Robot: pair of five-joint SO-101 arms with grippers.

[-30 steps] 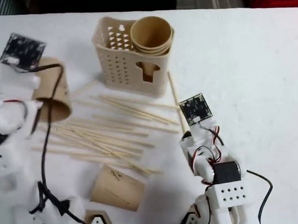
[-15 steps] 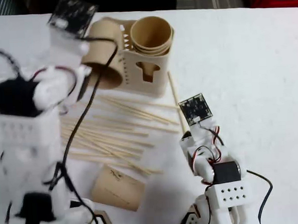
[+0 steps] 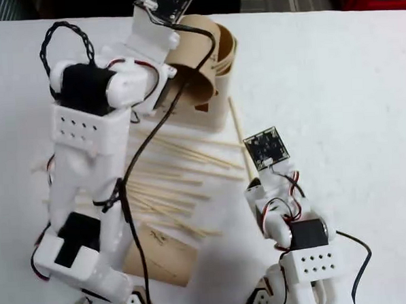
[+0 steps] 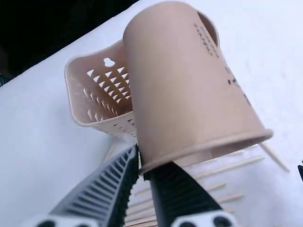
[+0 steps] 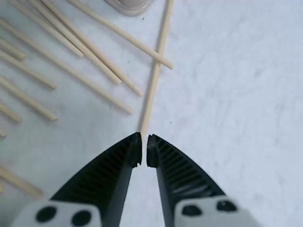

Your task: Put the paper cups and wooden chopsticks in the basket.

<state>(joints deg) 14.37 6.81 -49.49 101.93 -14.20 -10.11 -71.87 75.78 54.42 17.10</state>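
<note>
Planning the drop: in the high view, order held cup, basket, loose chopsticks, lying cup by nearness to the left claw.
1. Held cup, pinched in left claw.
2. Basket, just beyond.
3. Loose chopsticks, mid-table.
4. Lying cup, front.

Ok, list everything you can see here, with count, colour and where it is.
table: one, white
basket: one, beige, far side of the table
held cup: one, tan, tilted in the air at the basket
stacked cups: count unclear, tan, in the basket
lying cup: one, tan, on its side near the arms' bases
chopsticks: many, pale wood, scattered between basket and lying cup
left gripper: shut on the held cup's rim
right gripper: shut, at one chopstick's end
</note>
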